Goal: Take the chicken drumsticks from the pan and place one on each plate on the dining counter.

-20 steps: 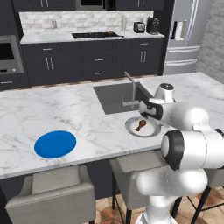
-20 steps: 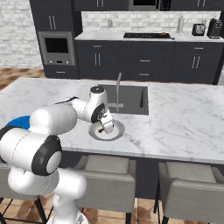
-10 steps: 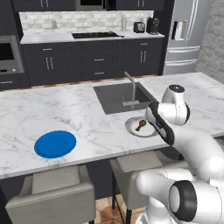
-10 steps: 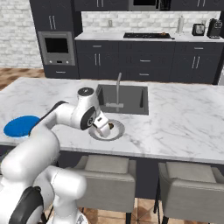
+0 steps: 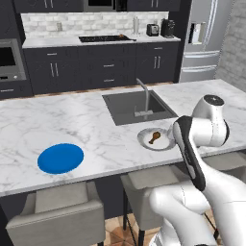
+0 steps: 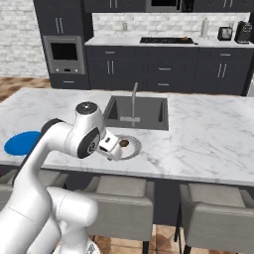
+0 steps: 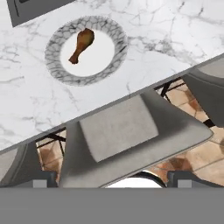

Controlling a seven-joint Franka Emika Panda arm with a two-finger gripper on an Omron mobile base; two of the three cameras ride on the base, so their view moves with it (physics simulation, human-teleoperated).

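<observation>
Arm is pulling back from the grey plate [image 5: 156, 139]: a second ago the hand was sitting low over it, now it is lifting off toward the stool side of the surface [image 5: 57, 120], and the hand camera is looking down past the edge at a stool [image 7: 127, 131]. Fingers [image 7: 111, 184] are spread wide and carrying nothing. Reads as a finished drop, so one delivery looks done and the arm is freeing up for the second.

Left to right in the left base view:
- Blue plate [image 5: 60, 158] is sitting near the front edge, well left of the sink [image 5: 137, 106], with nothing on it. Still waiting for its piece.
- Sink is sunk into the surface mid-island, faucet [image 5: 144, 93] rising at its near rim. Nothing visible in the basin.
- Grey plate is lying just in front of the sink's right corner, with one drumstick [image 5: 154, 137] resting flat on it. In the hand view the drumstick [image 7: 81, 44] is lying across the white centre, inside the veined rim, thick end one way and bone end the other.

The cooktop [image 5: 103, 38] is sitting on the back worktop, well apart from the island; I cannot make out the pan or the second drumstick there at this size. My guess is the base is going to have to drive over to fetch it.
</observation>
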